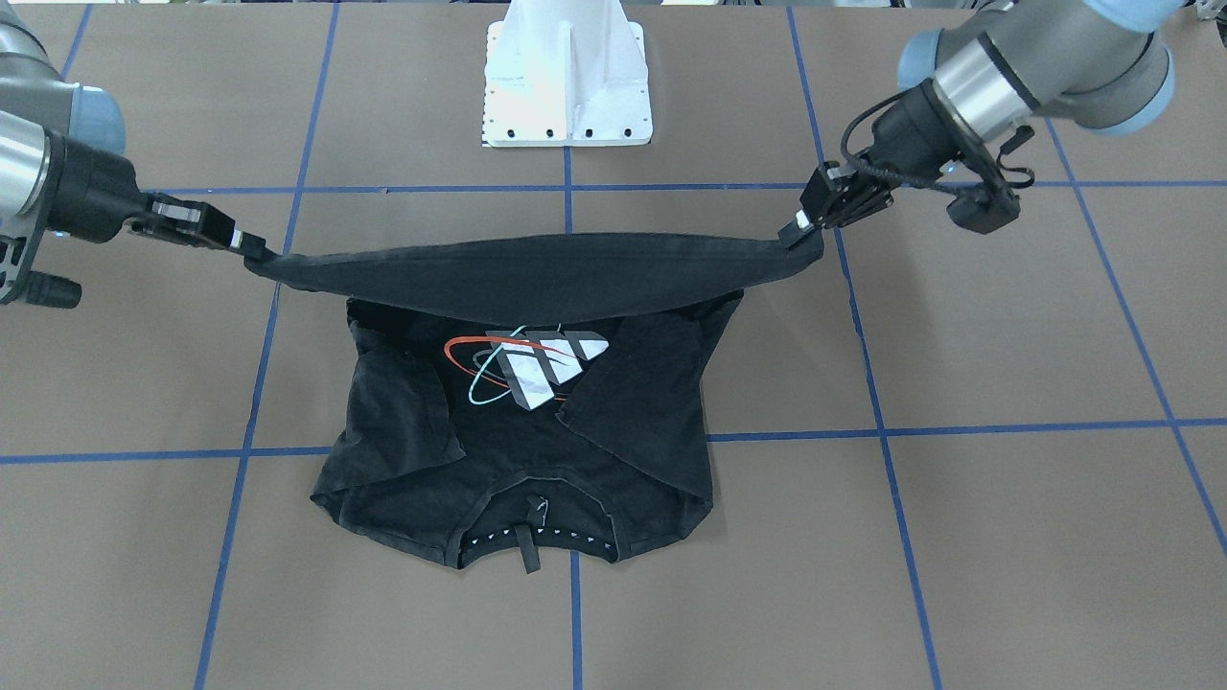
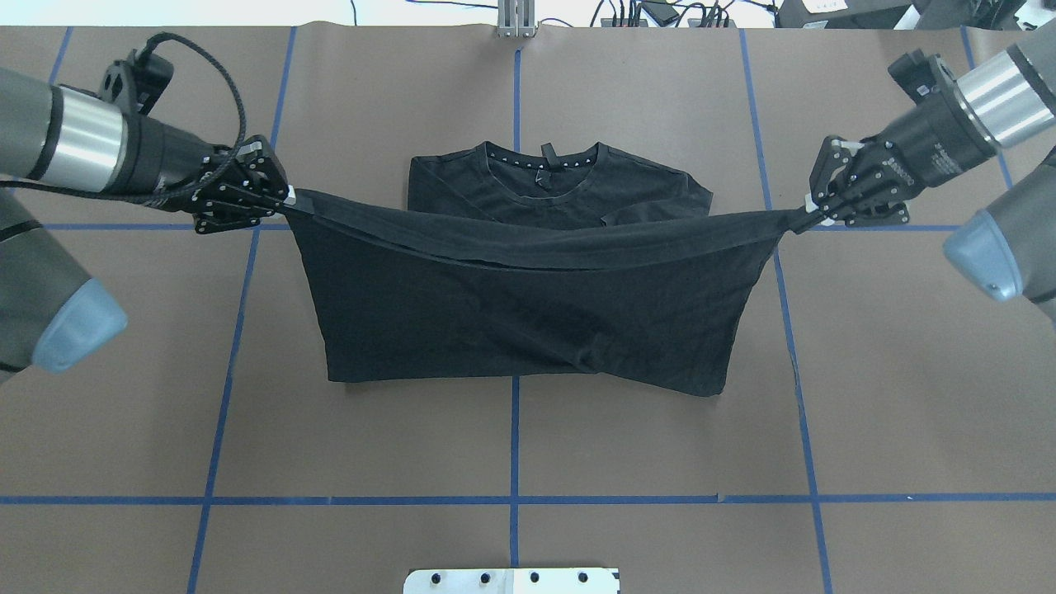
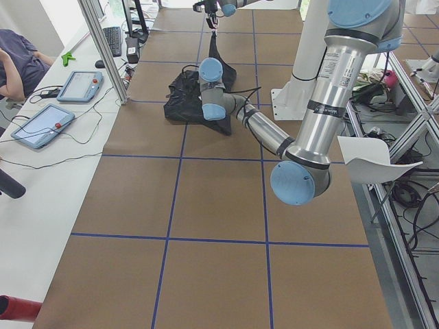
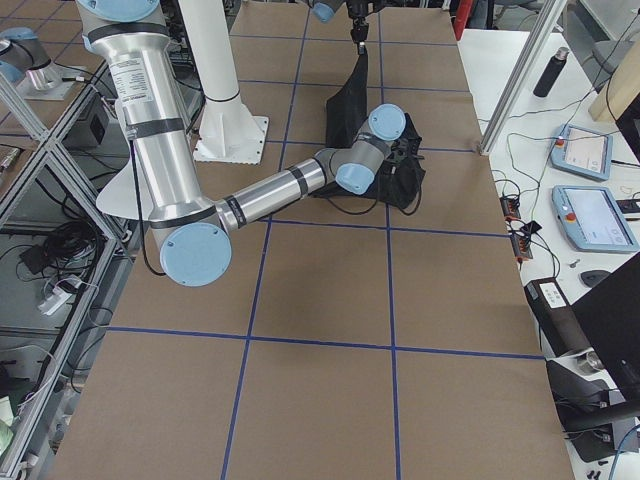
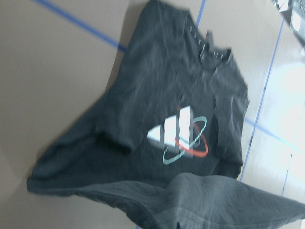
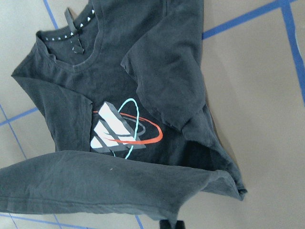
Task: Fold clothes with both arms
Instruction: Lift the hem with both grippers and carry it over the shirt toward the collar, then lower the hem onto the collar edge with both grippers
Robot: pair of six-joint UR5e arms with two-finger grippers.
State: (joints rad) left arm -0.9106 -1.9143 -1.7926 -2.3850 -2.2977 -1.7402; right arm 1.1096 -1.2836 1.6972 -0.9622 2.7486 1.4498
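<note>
Brown paper covers the table (image 2: 371, 429), and blue tape lines (image 2: 515, 499) cut it into big squares. A white base (image 1: 567, 77) stands at the top middle of the front-facing view. In the left side view, a white desk (image 3: 41, 178) runs down the left edge of the frame. It holds two tablets (image 3: 81, 86) and a keyboard (image 3: 112, 40). A person (image 3: 17, 58) sits at the upper left.

At the left of the overhead view, the left gripper (image 2: 289, 198) is pinched tight on one corner of the shirt (image 2: 528, 322). The shirt is in the middle of the frame. Its collar (image 2: 540, 161) end lies flat on the table. Its bottom edge is lifted up and pulled into a long band between the two arms, with plain black cloth hanging below it.

In the front-facing view the logo (image 1: 537, 369) shows under the raised band, and both sleeves (image 1: 403, 412) are folded in over the chest.

At the right of the overhead view, the right gripper (image 2: 807, 213) is pinched tight on the other corner.
</note>
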